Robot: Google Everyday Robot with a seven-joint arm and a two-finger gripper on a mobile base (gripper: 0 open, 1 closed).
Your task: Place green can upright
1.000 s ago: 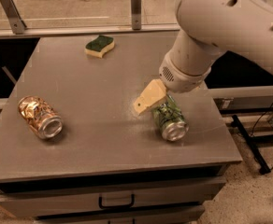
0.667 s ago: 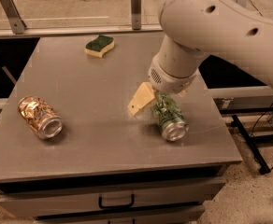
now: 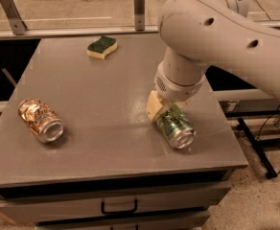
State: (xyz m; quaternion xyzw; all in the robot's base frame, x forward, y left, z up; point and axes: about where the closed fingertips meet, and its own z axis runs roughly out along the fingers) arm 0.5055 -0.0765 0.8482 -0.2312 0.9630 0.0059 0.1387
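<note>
The green can [image 3: 176,127] is lying on its side near the worktop's [image 3: 106,143] front right corner. The end effector [image 3: 162,112] is sitting low at the can's rear end; I cannot tell whether it is gripping. An orange-gold can [image 3: 40,120] is lying well to the left, and a sponge [image 3: 102,47] is resting at the back.

My arm [image 3: 216,32]: bulky off-white shells, small dark holes [image 3: 208,21] (dotted vent [image 3: 160,83] by the wrist); its cream gripper [image 3: 161,113] sits low over the bench's [image 3: 106,104] right side.
</note>
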